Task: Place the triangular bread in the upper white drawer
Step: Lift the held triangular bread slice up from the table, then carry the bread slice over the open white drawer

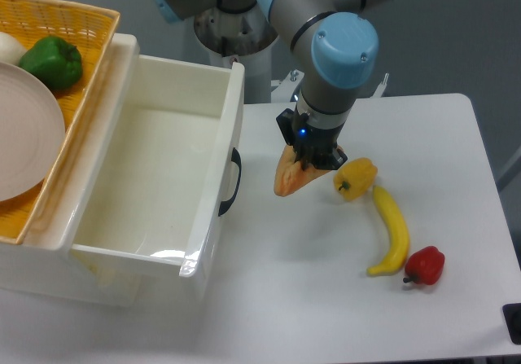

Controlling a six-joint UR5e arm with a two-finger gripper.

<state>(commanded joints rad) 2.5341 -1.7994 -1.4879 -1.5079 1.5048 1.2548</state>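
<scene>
Gripper (pixel 313 159) closed on the wide end of the triangular bread (pixel 290 177); the wedge hangs point-down, apparently clear of the table (pixel 326 299). Upper white drawer (pixel 213 209) pulled open, just left of the jaws across a narrow gap, black handle facing them; nothing visible inside. Yellow wicker basket (pixel 81 22) beyond the drawer, further left, holds a white plate (pixel 24 136) and a green pepper (pixel 53 61). Yellow pepper (pixel 356 178) just right of the jaws. Banana (pixel 391 230) and red pepper (pixel 426 266) lower right.
</scene>
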